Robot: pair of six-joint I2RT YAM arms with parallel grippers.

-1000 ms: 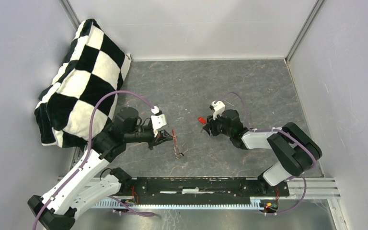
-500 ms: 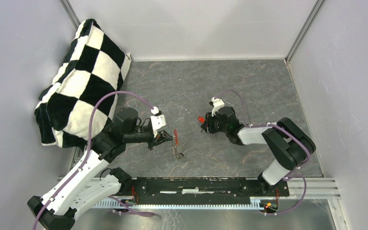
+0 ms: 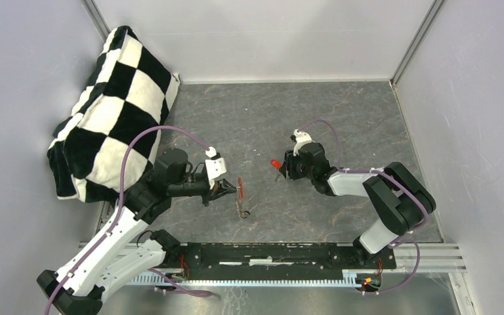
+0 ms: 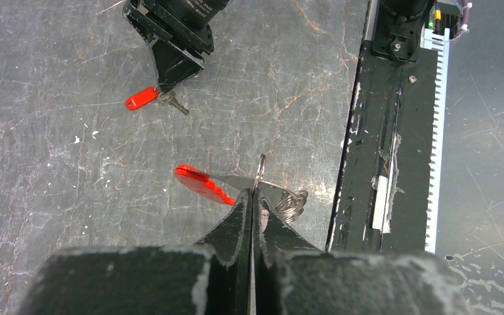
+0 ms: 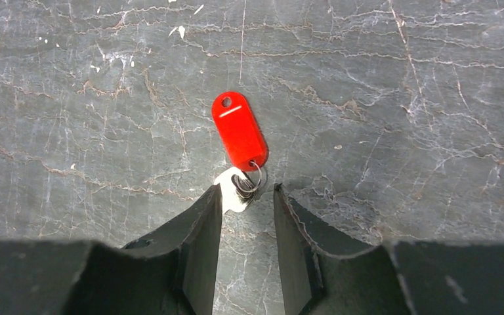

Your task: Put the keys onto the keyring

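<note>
— What have your left fingers [image 4: 249, 207] got?

— They are pressed tight together with no gap, pinching the thin metal loop of the keyring [image 4: 262, 186] edge-on; in the left wrist view its red band [image 4: 199, 182] juts out left of my tips and its grey coil [image 4: 293, 203] right of them; whether the coil rests on the counter [image 3: 341, 118] I cannot tell.

— And from above?

— The keyring sits left of the middle, in the lower half of the frame; band above, coil below.

— Your right fingers [image 3: 283, 170]?

— Part-way open, gripping nothing; one tip stands either side of the near end of the key with the red head [image 5: 239, 131]; that head lies flat on the counter beyond my tips, at the centre of the right wrist view; the small ring [image 5: 248, 178] at its lower end lies just above the gap; the silver metal part [image 5: 227, 190] is right against the frame-left tip.

— Key and keyring touching?

— No; apart; from above the key lies just right of centre, the keyring to its left and lower; a checkered cushion [image 3: 115, 98] fills the upper left.
</note>
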